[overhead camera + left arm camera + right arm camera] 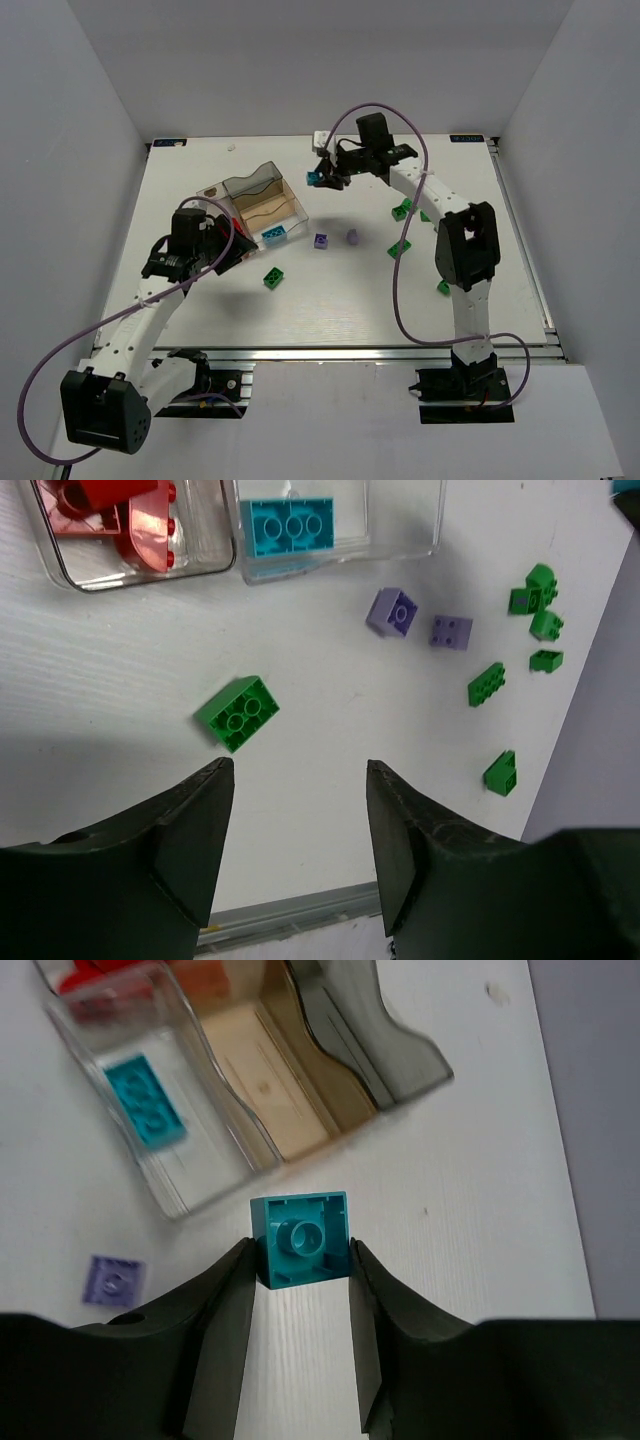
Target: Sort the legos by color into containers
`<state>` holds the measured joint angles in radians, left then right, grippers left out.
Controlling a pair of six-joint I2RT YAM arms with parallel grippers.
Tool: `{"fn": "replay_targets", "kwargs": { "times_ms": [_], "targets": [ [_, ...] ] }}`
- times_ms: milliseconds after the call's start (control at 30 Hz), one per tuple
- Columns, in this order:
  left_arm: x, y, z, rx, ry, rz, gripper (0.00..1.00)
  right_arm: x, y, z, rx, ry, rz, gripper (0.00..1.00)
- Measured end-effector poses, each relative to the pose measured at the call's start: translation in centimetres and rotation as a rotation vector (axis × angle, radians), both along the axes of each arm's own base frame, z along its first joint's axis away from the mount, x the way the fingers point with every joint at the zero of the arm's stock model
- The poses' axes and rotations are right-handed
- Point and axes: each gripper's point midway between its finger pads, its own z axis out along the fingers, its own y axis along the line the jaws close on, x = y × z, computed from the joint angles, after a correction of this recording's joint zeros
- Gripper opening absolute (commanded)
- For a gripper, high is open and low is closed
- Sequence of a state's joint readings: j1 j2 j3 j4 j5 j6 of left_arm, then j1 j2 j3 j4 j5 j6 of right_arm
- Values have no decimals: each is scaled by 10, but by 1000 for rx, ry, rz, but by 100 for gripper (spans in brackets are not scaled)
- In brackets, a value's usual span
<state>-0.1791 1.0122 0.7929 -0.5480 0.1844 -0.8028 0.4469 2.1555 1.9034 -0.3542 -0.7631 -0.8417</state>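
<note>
On the white surface (330, 310), the clear box (288, 203) holds red bricks (110, 510) and a cyan brick (290, 525); near it the right end effector (300, 1265) grips a second cyan brick (300, 1235), the left end effector (300, 780) hangs released, green bricks (240, 712) and purple bricks (392, 612) unsorted.

a white matte bench (330, 300) fills the middle, boxed in on three sides by plain pale grey walls: a back wall (320, 60), a left wall (60, 200) and a right wall (590, 200). a silver metal rail (330, 351) runs along its near edge. a small blue-marked label (168, 143) sits at the far left corner. light is soft and even, with faint grey shadows on the bench top.
</note>
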Motion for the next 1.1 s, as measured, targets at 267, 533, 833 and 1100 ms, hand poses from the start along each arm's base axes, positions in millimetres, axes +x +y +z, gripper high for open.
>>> {"fn": "replay_targets", "kwargs": {
  "times_ms": [267, 533, 833, 1100],
  "targets": [
    [-16, -12, -13, -18, -2, -104, 71, -56, 55, 7, 26, -2, 165, 20],
    [-20, -22, -20, -15, -12, -193, 75, -58, 66, -67, -104, 75, 167, 49],
    [-21, -42, -47, 44, 29, -315, 79, -55, 69, -74, -137, 55, 154, 66],
    [-18, -53, -74, 204, 80, -407, 80, -52, 59, -44, -85, 122, 64, 58]
  ]
}}
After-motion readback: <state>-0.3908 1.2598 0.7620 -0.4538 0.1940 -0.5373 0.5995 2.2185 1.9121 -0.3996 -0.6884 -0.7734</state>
